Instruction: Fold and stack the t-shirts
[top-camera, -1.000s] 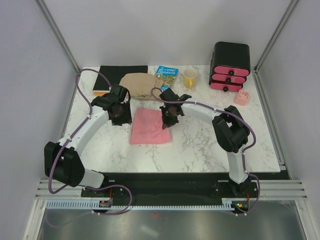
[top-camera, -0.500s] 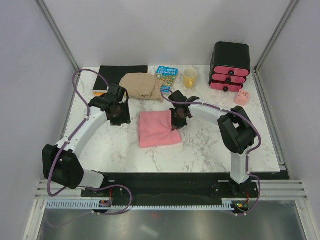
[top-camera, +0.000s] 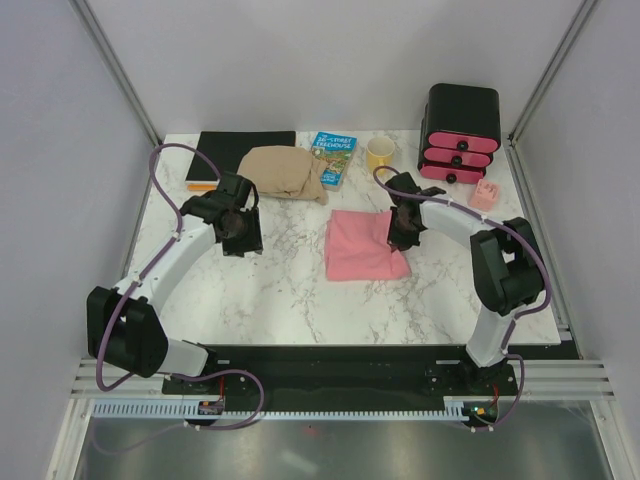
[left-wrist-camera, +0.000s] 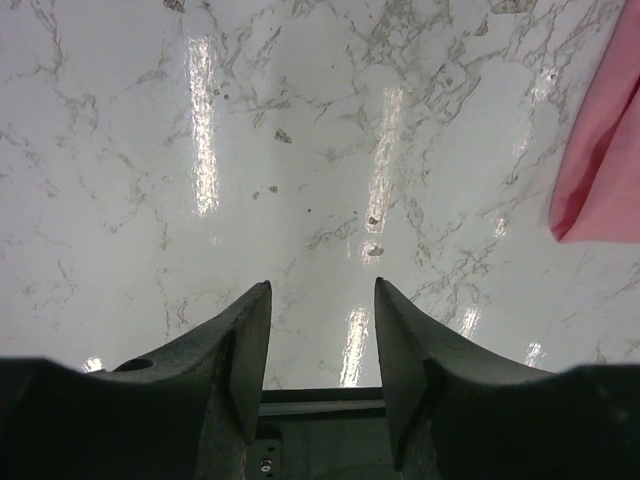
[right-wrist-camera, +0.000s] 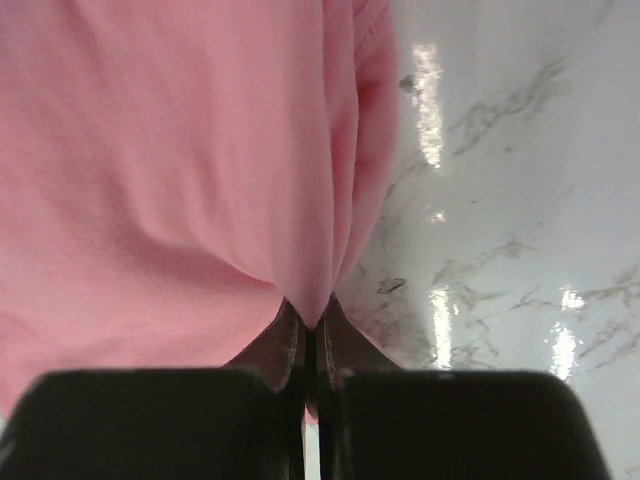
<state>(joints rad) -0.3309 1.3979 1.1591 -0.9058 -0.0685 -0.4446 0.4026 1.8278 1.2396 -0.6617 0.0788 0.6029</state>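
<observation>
The salmon-pink t-shirt (top-camera: 360, 245) lies folded into a rough square on the marble table, right of centre. My right gripper (top-camera: 401, 231) is shut on its right edge. In the right wrist view the pink cloth (right-wrist-camera: 170, 170) is pinched between the closed fingertips of the gripper (right-wrist-camera: 312, 322). My left gripper (top-camera: 241, 231) hovers over bare marble to the left, apart from the shirt. In the left wrist view it (left-wrist-camera: 320, 300) is open and empty, and a corner of the pink shirt (left-wrist-camera: 605, 170) shows at the right edge.
A crumpled tan cloth (top-camera: 285, 172) lies at the back centre. Beside it are a black notebook (top-camera: 243, 155), a blue book (top-camera: 333, 156) and a yellow mug (top-camera: 380, 156). A black box with pink drawer fronts (top-camera: 461, 133) and a small pink object (top-camera: 485, 194) stand at the back right.
My right gripper has dragged the folded pink shirt to the right across the table. The left arm has barely moved.
</observation>
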